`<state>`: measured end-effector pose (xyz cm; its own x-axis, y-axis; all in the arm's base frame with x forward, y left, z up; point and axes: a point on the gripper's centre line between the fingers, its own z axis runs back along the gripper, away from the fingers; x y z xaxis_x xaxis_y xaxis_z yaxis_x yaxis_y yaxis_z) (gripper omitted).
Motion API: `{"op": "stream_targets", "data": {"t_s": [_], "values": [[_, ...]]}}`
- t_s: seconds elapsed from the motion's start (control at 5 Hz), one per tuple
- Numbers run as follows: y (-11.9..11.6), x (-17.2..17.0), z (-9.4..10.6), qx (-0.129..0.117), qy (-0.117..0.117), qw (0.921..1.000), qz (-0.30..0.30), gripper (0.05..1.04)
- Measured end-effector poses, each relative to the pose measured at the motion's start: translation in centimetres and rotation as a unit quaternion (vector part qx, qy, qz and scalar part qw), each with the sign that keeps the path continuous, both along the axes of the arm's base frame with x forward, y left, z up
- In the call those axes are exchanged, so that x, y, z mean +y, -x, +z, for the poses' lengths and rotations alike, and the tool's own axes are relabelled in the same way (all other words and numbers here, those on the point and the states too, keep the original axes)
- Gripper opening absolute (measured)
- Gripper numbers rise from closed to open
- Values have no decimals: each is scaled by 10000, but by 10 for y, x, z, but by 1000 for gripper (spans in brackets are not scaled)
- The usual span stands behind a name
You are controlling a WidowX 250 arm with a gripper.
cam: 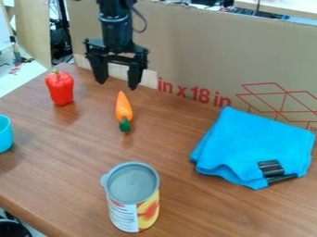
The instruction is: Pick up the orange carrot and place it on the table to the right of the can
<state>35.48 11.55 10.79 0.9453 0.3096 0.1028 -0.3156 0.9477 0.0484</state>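
The black gripper [117,83] hangs open over the back left part of the table, its two fingers apart and nothing between them. Nearest to it is an orange toy carrot [123,107], lying on the wood slightly in front of the gripper, its green top towards the camera. A red toy pepper [60,87] with a green stem stands to the left of the gripper. At the front centre stands a can [134,198] with a grey top and a fruit label. A folded blue cloth [254,146] lies on the right, with a black clip-like object [270,168] at its front edge.
A turquoise cup [4,134] is cut off by the left edge of the view. Cardboard [204,60] with red print stands upright along the back of the wooden table [74,166]. The table's front left edge runs diagonally below the cup and can.
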Motion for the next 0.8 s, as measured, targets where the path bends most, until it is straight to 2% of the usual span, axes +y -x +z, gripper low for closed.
{"op": "stream_targets", "data": {"t_s": [0.4, 0.8], "values": [[-13, 3, -40, 74, 194, 9997, 162, 1001], [-26, 9, -69, 414, 253, 9980, 398, 1001]]}}
